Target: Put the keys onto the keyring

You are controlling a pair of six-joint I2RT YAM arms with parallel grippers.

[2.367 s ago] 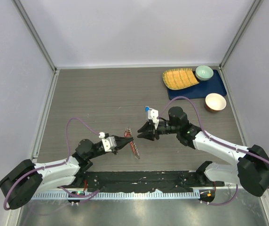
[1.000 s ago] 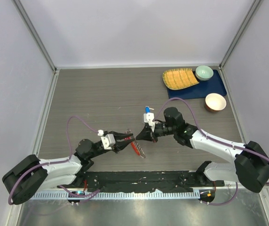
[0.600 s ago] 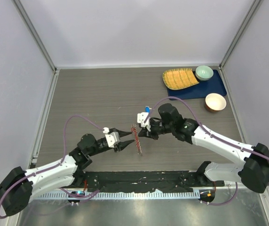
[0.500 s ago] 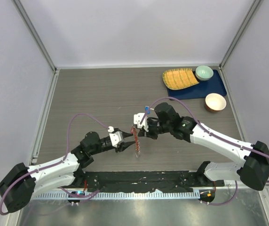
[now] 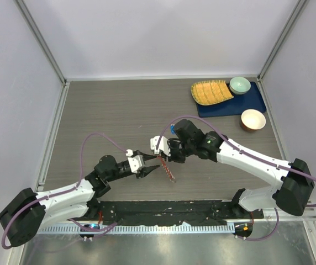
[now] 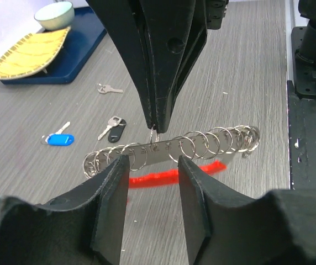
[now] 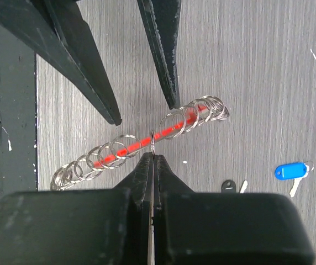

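There are two arms, each with one claw, and one keyring [image 6: 202, 144]. Three keys show, with one blue [image 6: 58, 139], one black [image 6: 116, 129] and one plain silver [image 6: 109, 88].

The right claw [image 7: 153, 156] is clenched on a single ring near the middle of the keyring and holds it above the counter [image 5: 108, 110]. The left claw [image 6: 152, 161] is released, and its fingers [image 6: 111, 204] stand spread on the near-left side of the keyring. Their tips are close to the row of rings, but contact cannot be told.

The keyring is a long strip carrying a row of many silver rings, with a red bar along it. In the top view its long axis runs from far-left to near-right. In the left wrist view it hangs nearly level, across the gap of the left claw.

All three keys lie flat on the counter beyond the keyring, apart from one another. The black and blue ones are nearest it and the silver one is farther off. Well beyond the keyring to the far right is one blue mat [image 5: 252, 102]. It carries one yellow plate [image 5: 210, 91] and one teal bowl [image 5: 240, 85]. A second bowl [image 5: 252, 119] stands just off the mat.

The keyring is well in from every counter edge. A broad stretch of wood grain lies to its far-left, and the black rail [image 5: 163, 210] lies on its near side.
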